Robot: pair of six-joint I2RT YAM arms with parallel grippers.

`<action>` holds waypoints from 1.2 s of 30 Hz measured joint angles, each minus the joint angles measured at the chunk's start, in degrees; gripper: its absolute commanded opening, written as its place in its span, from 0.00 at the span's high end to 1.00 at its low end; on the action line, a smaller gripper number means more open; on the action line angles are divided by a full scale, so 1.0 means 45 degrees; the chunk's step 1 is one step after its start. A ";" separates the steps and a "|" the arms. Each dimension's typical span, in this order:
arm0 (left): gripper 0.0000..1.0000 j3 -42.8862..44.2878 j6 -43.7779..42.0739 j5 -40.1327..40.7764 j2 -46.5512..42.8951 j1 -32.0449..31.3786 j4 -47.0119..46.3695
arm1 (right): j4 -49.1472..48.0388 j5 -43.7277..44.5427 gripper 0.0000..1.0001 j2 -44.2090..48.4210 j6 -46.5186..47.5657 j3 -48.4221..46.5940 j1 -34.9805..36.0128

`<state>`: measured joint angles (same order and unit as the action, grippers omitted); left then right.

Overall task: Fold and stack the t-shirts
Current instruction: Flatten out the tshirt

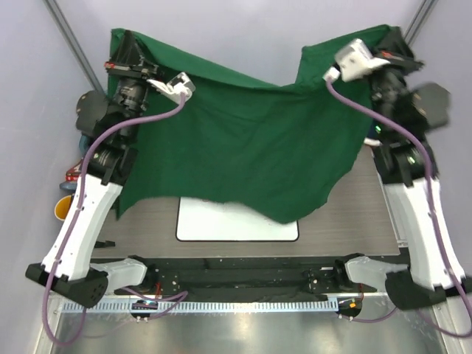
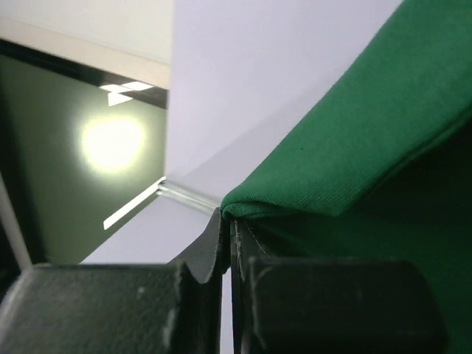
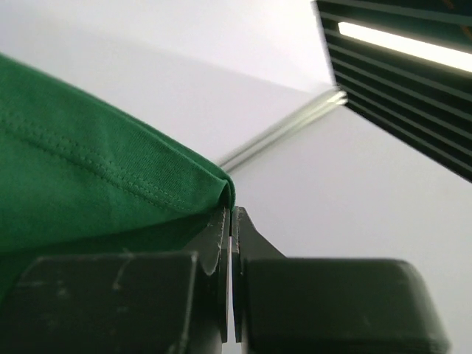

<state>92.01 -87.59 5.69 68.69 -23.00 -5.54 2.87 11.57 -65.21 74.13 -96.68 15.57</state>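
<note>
Both arms reach toward the far side of the table (image 1: 354,221), one at each upper corner of the dark green t-shirt (image 1: 243,147).

Left gripper (image 2: 227,225): the jaws are clenched together and pinch a folded edge of the green cloth right at their tips.

Right gripper (image 3: 231,217): the jaws are likewise pressed tight and nip a hemmed edge of the same shirt. A double row of stitching (image 3: 81,158) runs along that hem.

Location of the shirt: it hangs spread between the two grippers. Its top edge sags in the middle, and the right corner is bunched below the right wrist. The body of the cloth drapes down over the table. Its ragged near edge overlaps the far edge of a flat white board (image 1: 236,225) that lies at the table's near centre.

Markings: the cloth visible is plain green in all three views.

Other items: a yellow round object (image 1: 62,208) sits off the table's left edge, beside the left arm. What it is cannot be determined.
</note>
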 measured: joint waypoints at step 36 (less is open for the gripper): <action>1.00 -0.3570 0.1933 0.0641 0.3123 0.2239 -0.6222 | -0.3016 -0.2312 0.99 -0.1389 0.0505 0.2589 -0.1972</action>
<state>75.94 -78.89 8.58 82.74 -12.93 -33.54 -10.70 1.17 -71.46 76.40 -85.03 6.70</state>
